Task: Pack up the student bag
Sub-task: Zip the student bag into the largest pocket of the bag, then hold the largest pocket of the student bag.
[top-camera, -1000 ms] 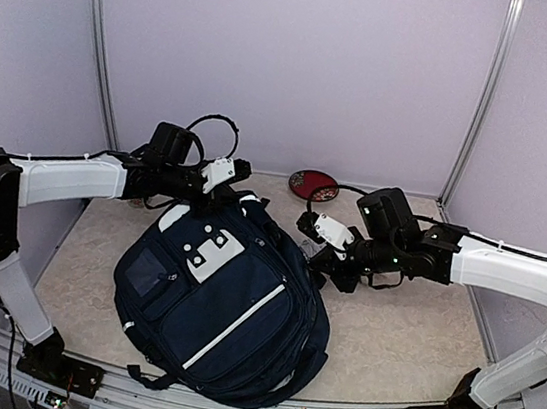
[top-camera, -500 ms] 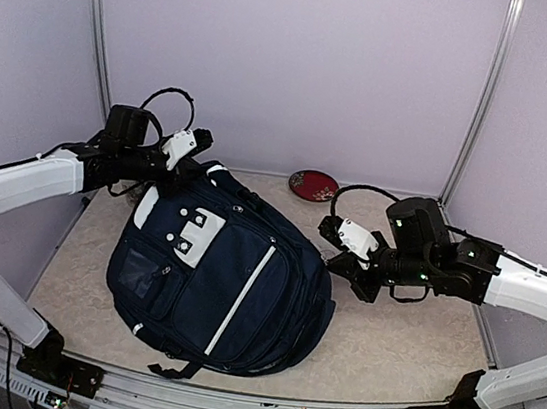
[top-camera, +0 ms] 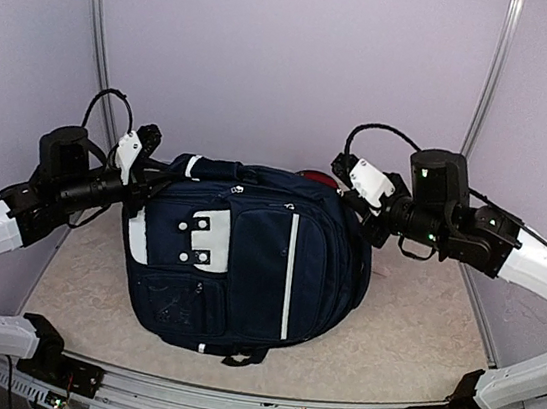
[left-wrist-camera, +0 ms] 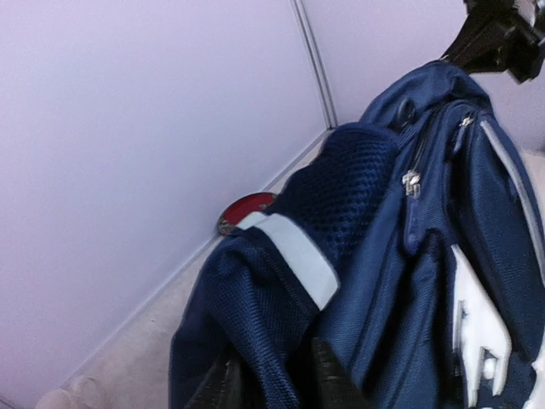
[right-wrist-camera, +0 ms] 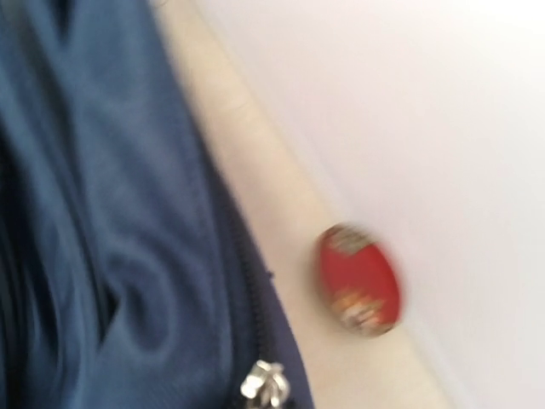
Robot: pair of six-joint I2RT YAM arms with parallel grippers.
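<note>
The student bag, navy blue with a white dotted patch and a white stripe, stands upright on the table, stretched between both arms. My left gripper is at its top left corner. In the left wrist view the left gripper pinches a fold of the blue fabric. My right gripper presses into the top right corner. The right wrist view shows no fingers, only bag fabric and a silver zipper pull close to the lens.
A red patterned dish lies behind the bag by the back wall, also in the wrist views as the dish and the dish. Walls close in at the back and both sides. The beige tabletop shows to the bag's right.
The bag has gone from lying flat and slanted to upright and square to the camera. Both grippers rose with its top corners; the left arm swung out to the left.
</note>
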